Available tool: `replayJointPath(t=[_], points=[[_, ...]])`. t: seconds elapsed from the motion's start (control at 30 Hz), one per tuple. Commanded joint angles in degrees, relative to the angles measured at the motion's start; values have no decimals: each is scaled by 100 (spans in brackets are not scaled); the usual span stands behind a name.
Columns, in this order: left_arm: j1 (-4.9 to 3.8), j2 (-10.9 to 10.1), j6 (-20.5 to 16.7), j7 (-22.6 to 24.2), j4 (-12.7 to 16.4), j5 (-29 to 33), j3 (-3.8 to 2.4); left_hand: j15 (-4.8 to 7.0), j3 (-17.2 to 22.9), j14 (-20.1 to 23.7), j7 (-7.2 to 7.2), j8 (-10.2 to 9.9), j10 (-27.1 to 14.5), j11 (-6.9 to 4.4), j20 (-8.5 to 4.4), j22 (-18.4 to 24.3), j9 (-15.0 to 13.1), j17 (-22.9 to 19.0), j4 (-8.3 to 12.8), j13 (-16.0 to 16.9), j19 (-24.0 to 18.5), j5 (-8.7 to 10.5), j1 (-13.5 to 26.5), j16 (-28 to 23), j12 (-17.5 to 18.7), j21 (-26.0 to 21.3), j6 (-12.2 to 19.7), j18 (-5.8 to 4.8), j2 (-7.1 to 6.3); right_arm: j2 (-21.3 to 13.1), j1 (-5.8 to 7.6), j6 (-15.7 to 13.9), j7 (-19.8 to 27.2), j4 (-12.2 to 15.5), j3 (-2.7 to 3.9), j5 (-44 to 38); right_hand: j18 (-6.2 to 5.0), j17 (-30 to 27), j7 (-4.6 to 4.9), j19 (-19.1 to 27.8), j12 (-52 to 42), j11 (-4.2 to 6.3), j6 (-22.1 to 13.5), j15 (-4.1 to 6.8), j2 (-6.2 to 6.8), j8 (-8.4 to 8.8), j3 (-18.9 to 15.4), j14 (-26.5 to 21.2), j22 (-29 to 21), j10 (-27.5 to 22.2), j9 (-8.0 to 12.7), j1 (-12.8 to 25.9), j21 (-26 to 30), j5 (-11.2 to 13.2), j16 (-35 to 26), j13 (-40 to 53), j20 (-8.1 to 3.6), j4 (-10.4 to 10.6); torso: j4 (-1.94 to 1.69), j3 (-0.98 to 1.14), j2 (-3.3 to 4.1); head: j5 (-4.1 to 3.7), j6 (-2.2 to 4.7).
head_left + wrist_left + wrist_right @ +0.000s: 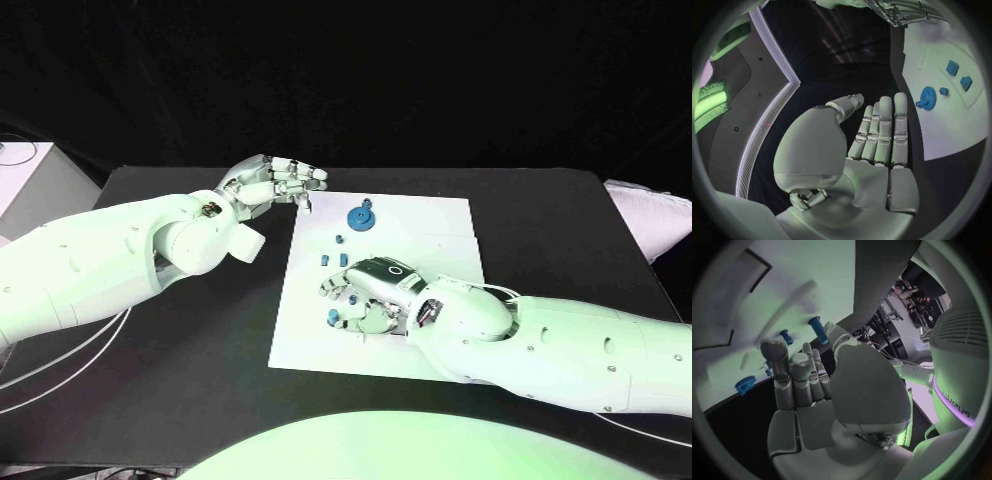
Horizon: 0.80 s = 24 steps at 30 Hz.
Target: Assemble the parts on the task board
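A: Where's the task board (418, 225)?

B: White plate, mid-table (562, 220); black table all round it; I'll place everything else off the board.

A: L hand?

B: Left hand (271, 182) hangs at the board's far-left corner, just off its edge; left wrist view shows the palm flat, fingers (882, 127) straight and side by side, nothing in it; so it holds nothing, fingers only slightly apart.

A: R hand?

B: Right hand (372, 290) sits over the board's near-left part, raised well clear of it, fingers curled down toward the surface; right wrist view has its fingers (798, 372) bent over the board w/ blue bits past the tips; can't tell if it grips one or just touches; too hidden.

A: Parts?

B: Blue gear (361, 217) lies on the board's far-left area, between the two hands; a couple of small blue pieces (335, 259) lie on the board between the gear and the right hand; another blue piece (335, 319) sits well inside the board's left edge, right by the right hand's fingertips; in the right wrist view a blue peg (818, 329) stands upright on the board.
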<state>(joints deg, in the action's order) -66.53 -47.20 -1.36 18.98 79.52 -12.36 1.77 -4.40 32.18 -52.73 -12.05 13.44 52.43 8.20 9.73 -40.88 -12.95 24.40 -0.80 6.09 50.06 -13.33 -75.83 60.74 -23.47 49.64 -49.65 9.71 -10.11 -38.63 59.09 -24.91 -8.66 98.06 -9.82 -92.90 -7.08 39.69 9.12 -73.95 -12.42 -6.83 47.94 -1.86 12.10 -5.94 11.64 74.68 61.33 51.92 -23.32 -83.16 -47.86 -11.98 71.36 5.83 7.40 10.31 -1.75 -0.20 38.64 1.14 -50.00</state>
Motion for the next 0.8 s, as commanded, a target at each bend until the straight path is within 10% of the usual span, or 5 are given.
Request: replayJointPath(t=[0.03, 0.33, 0.47, 0.8], points=[[1, 10, 89, 20, 4, 36, -3, -6, 2, -29, -1, 25, 9, 34, 11, -6, 5, -7, -19, -5, 41, -22, -7, -23, 39, 33, 20, 82, 54, -77, 0, -284, 20, 63, 2, 51, -133, -179, 7, 63, -276, -17, -63, -22, -42, 44, -364, -117, -132, -232, 23, -266, 220, -38, -15, 24, 19, 269, 1, 1, -4, -14, 0], [23, -7, 97, 10, 1, 43, -2, -6, 2, -29, -1, 25, 9, 34, 11, -6, 5, -7, -19, -5, 41, -22, -7, -23, 39, 33, 20, 82, 54, -722, 131, -391, 373, 436, 43, 965, -124, -206, 59, -9, -707, 17, -29, 5, -61, 52, -545, -95, -95, -293, 36, -567, 195, -64, 61, 59, 1, 590, 8, 0, -15, -81, 0], [50, -21, 90, 12, 2, 47, -2, -6, 2, -29, -1, 25, 9, 34, 11, -6, 5, -7, -19, -5, 41, -22, -7, -23, 39, 33, 20, 82, 54, -1215, 308, -271, 558, 621, 63, 2168, -7, 216, 116, -320, -1160, 69, 338, 53, -181, -106, -415, 172, 364, 448, 5, -568, -476, -75, 281, 132, -39, 618, 37, 0, -27, -184, 0], [168, -54, 76, 36, 20, 67, -3, -6, 2, -29, -1, 25, 9, 34, 11, -6, 5, -7, -19, -5, 41, -22, -7, -23, 39, 33, 20, 82, 54, -2409, 591, 313, 409, 779, 50, 3555, 256, 1805, -267, -979, -2209, 525, 1129, 446, -136, -397, -224, 920, 1377, 2165, 22, 144, -1964, 20, 844, 923, -394, 611, 111, 3, -117, -450, 0]])
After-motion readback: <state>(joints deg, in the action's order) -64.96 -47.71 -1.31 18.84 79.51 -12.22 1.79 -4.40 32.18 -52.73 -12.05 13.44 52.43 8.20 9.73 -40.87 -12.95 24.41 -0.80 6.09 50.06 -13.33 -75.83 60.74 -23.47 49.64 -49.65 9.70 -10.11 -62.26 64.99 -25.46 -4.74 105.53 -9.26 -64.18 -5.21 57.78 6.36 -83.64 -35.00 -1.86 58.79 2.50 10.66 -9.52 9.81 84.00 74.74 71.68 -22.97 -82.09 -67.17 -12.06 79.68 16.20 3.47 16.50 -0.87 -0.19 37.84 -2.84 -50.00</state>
